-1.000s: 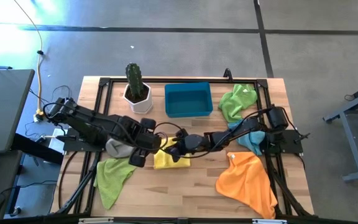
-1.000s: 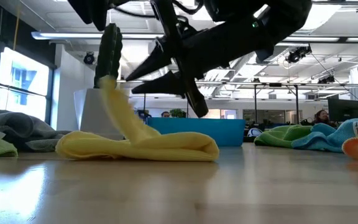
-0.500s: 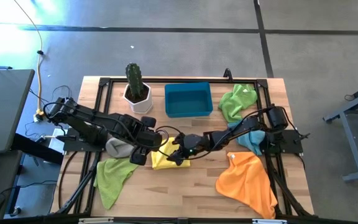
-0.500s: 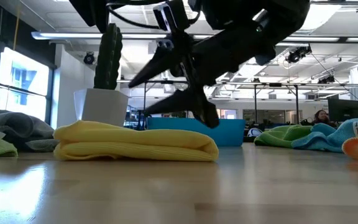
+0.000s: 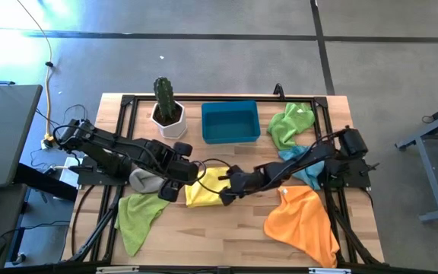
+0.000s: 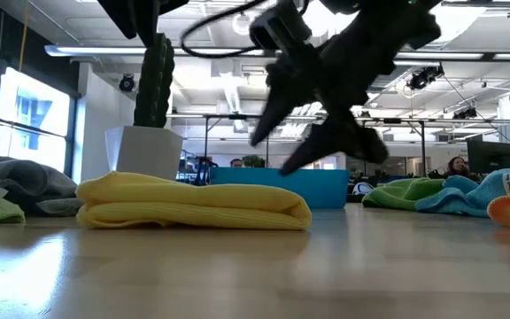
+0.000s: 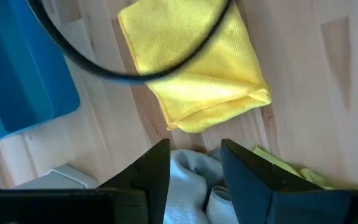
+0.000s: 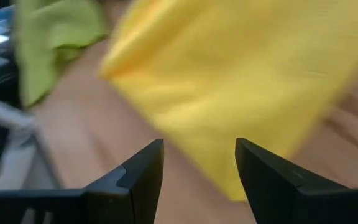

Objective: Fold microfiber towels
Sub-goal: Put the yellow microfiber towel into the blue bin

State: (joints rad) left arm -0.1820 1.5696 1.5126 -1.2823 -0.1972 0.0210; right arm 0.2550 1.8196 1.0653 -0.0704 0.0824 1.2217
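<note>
Since the earlier frame, the yellow towel (image 5: 206, 188) has been dropped flat; the right gripper (image 5: 227, 192), jaws spread, should be lifted clear. The left gripper (image 5: 175, 183), also spread, is held empty beside it.

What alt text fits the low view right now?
A folded yellow towel lies flat on the wooden table, with the right gripper above its right end, jaws open and empty. A potted cactus and a blue bin stand behind.

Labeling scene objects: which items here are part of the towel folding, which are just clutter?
Job:
yellow towel, folded
grey towel
lime towels
light blue towel
orange towel

Lying about:
blue bin
potted cactus
</note>
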